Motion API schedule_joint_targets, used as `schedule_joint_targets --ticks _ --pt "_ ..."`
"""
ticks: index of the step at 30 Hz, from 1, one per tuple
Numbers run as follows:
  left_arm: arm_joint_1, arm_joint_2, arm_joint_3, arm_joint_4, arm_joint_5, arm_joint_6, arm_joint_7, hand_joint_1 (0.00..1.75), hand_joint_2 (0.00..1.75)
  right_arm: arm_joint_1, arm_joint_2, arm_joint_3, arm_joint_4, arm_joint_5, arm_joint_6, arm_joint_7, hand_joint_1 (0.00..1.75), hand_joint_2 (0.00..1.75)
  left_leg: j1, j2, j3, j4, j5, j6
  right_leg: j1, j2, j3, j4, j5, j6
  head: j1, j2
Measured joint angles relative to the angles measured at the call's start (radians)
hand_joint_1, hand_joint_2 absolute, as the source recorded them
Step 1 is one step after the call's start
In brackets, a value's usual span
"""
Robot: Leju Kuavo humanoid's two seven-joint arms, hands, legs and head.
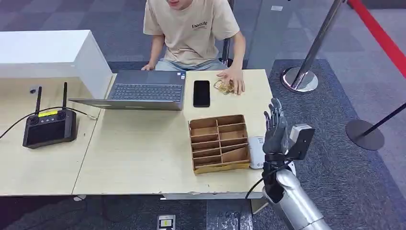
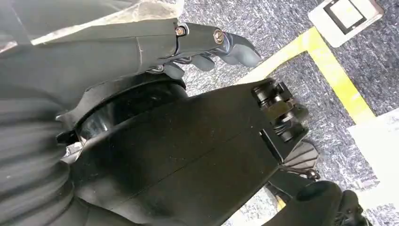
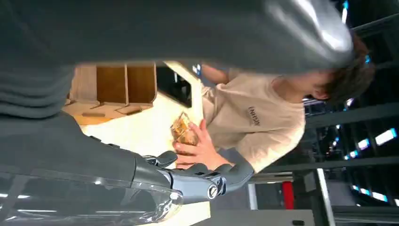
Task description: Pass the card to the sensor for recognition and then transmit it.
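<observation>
Now one right hand (image 1: 275, 128) lifts released fingers (image 1: 274, 111) beside one divided wooden box (image 1: 219, 142), one phone (image 1: 201, 93); left fingers (image 2: 237, 51) stay open on nothing

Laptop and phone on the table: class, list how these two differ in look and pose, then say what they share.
The laptop is grey and open, keyboard showing; the phone is black and lies flat, screen dark. The laptop is much the larger. The laptop sits before the person; the phone lies between it and the person's hand. Both rest on the wooden table.

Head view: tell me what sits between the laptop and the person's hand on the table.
A black phone lies flat between the laptop and the person's hand, which rests on a small yellowish bundle. The head view shows it.
</observation>
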Motion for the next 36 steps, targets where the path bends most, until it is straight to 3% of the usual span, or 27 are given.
schedule_joint_targets --ticks 4,8,11,12,24,36 --pt "0.001 0.000 0.012 0.000 0.009 0.011 0.001 0.00 1.75 0.061 -0.017 0.000 -0.104 0.129 -0.032 0.034 0.00 0.00 0.000 0.000 0.001 0.000 0.000 0.000 0.000 0.000 0.001 0.000 0.000 0.000 0.000 0.000" --pt "0.001 0.000 0.018 0.000 0.020 0.021 0.008 0.00 1.75 0.128 -0.034 0.008 -0.249 0.310 -0.077 0.111 0.00 0.00 0.000 0.000 0.000 0.000 0.000 0.000 0.000 0.000 0.001 0.000 0.000 0.000 0.000 0.000" --pt "0.001 0.000 0.020 0.000 0.022 0.028 0.009 0.00 1.75 0.161 -0.038 0.016 -0.334 0.366 -0.084 0.132 0.00 0.00 0.000 0.000 0.000 0.000 0.000 0.000 0.000 0.000 0.001 0.000 0.000 0.000 0.000 0.000" --pt "0.001 0.000 0.020 0.000 0.022 0.029 0.009 0.00 1.75 0.168 -0.041 0.018 -0.356 0.372 -0.085 0.135 0.00 1.75 0.000 0.000 0.000 0.000 0.000 0.000 0.000 0.000 0.001 0.000 0.000 0.000 0.000 0.000" --pt "-0.001 0.000 0.021 0.000 0.022 0.034 0.025 0.00 1.75 0.202 -0.046 0.065 -0.480 0.476 -0.104 0.195 0.00 1.75 0.000 0.000 0.001 0.000 0.000 0.000 0.000 0.000 0.001 0.000 0.000 0.000 0.000 0.000" --pt "-0.004 -0.001 0.021 0.000 0.022 0.031 0.040 0.00 1.75 0.236 -0.045 0.095 -0.495 0.454 -0.140 0.182 0.00 1.75 0.000 0.000 0.001 0.000 0.000 0.000 0.000 0.000 0.001 0.000 0.000 0.000 0.000 0.000"
